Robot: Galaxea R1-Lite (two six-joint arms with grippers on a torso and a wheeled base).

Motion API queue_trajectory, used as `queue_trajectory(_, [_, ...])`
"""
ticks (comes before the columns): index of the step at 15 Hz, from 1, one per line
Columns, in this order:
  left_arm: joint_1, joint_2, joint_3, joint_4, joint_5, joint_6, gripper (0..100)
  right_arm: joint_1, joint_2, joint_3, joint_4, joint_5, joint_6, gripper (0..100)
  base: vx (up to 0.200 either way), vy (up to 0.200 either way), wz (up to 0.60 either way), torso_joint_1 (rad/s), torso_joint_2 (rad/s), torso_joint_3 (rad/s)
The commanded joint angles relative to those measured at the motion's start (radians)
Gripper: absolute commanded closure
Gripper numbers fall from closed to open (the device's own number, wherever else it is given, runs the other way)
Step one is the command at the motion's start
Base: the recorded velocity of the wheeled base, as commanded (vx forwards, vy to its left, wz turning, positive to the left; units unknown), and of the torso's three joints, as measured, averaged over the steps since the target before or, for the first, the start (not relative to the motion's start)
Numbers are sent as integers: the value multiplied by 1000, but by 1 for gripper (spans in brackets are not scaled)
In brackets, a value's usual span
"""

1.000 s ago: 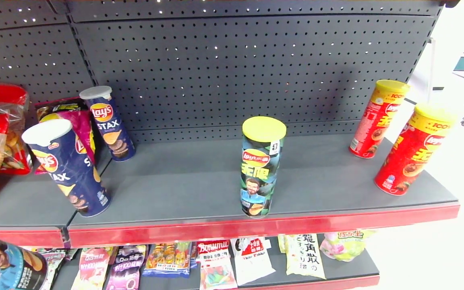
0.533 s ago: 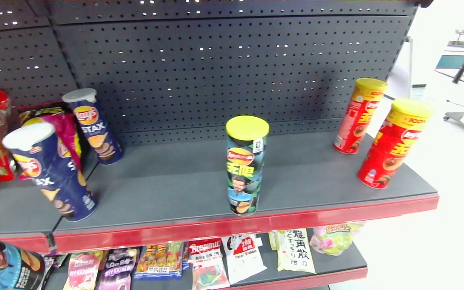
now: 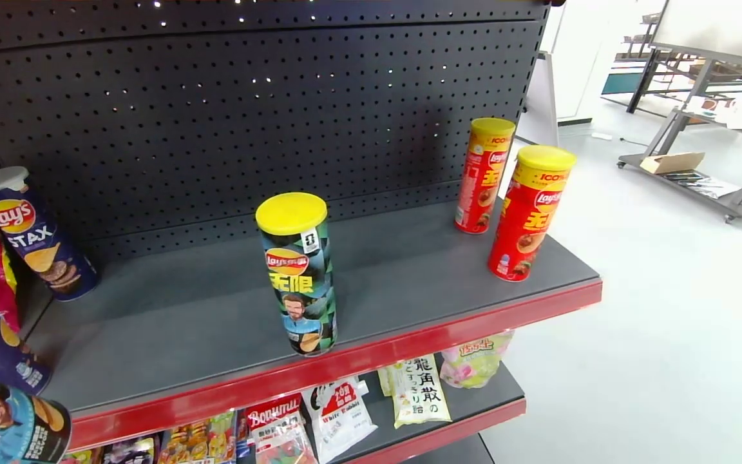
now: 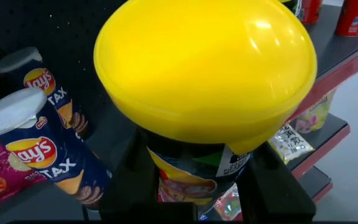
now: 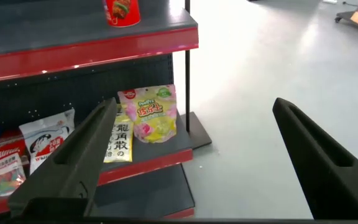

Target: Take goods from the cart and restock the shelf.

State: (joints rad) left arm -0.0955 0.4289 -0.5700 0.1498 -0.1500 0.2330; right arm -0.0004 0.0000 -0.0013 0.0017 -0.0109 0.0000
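Grey shelf (image 3: 184, 316), green can (image 3: 298, 283) at front, left fingers (image 4: 275, 190) gripping second can (image 4: 204, 68)

Matt grey shelf deck (image 3: 171, 322), matt metal back panel (image 3: 248, 116), glossy red shelf edge (image 3: 358, 364), chip can (image 4: 191, 180) with glossy yellow plastic lid (image 4: 204, 68)

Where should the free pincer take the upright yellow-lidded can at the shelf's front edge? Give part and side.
Best grip the yellow-lidded can round its mid-body, coming level from the aisle side. It stands upright near the shelf lip with bare board both sides; the pegboard blocks the back. The right pincer is open.
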Motion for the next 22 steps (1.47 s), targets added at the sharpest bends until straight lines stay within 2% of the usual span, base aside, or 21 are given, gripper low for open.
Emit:
queue_trajectory(1, [0,13,-7,-1,0,-3,100,2,2,0,0,0,0,0,0,0,0,0,0,0])
queue_trajectory(4, [-1,106,-64,-21,-10,-6,100,0,2,1,0,0,2,0,0,0,0,0,0,0])
queue_trajectory(6, [-1,223,-71,-122,-45,-7,100,0,2,0,0,0,2,0,0,0,0,0,0,0])
queue_trajectory(7, [-1,298,-67,-190,-88,-7,100,0,2,1,0,0,2,0,0,0,0,0,0,0])
queue_trajectory(9, [-1,401,-73,-248,-171,-7,100,0,2,1,0,0,2,0,0,0,0,0,0,0])
queue_trajectory(11, [-1,484,-73,-309,-174,-7,100,0,2,0,0,0,2,0,0,0,0,0,0,0])
queue_trajectory(18, [-18,844,-85,-619,-160,-4,100,0,2,1,0,0,2,0,0,0,0,0,0,0])
queue_trajectory(20, [-18,927,-156,-615,-160,-11,100,0,2,0,0,0,2,0,0,0,0,0,0,0])
queue_trajectory(22, [-23,1048,-312,-536,-244,-18,100,0,2,0,0,0,2,0,0,0,0,0,0,0])
